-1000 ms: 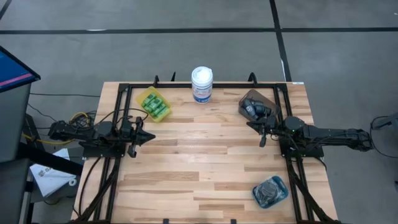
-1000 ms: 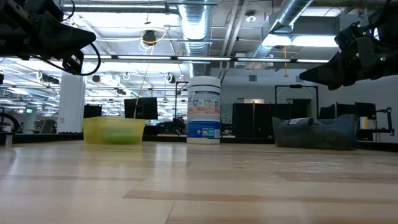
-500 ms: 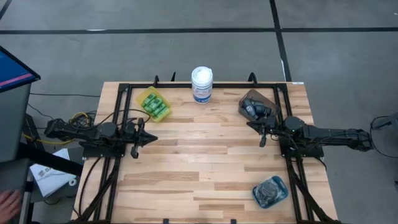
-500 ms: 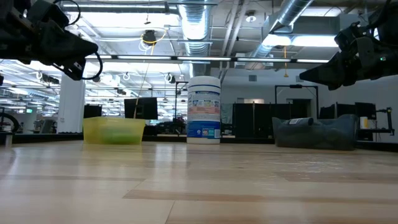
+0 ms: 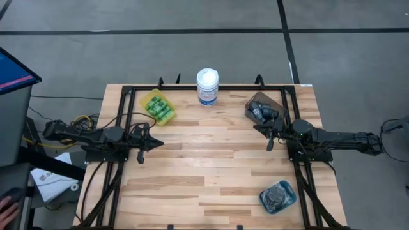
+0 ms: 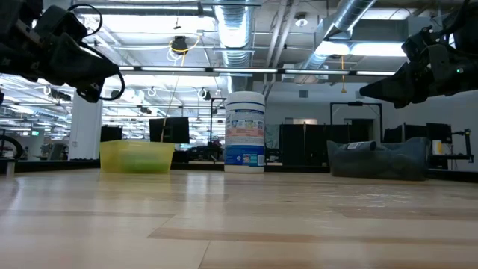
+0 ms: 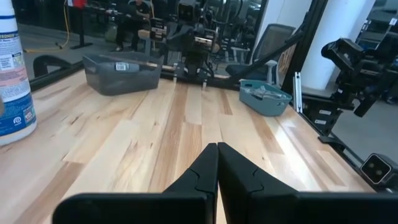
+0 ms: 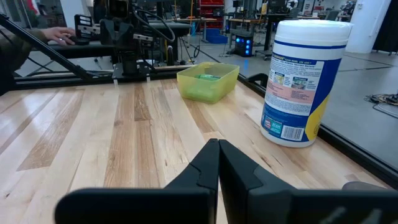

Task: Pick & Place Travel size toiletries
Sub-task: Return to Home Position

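On the pale wooden table [image 5: 211,166], seen from above, the bright green mini bottles [image 5: 160,108] lie packed in the yellow plastic bin [image 5: 145,98] at the far left; the dark blue-grey mini bottles [image 5: 263,113] fill the dark brownish bin [image 5: 255,99] at the far right; the shiny-wrapped dark discs [image 5: 277,197] sit in the teal bin [image 5: 291,187] at the near right; the white cylindrical tub with blue label [image 5: 208,86] stands between the two far bins; the left gripper [image 5: 154,143] and the right gripper [image 5: 259,128] face each other, well apart; at table height both hang above the wood, touching nothing; each wrist view shows that arm's own jaws pressed together and empty.
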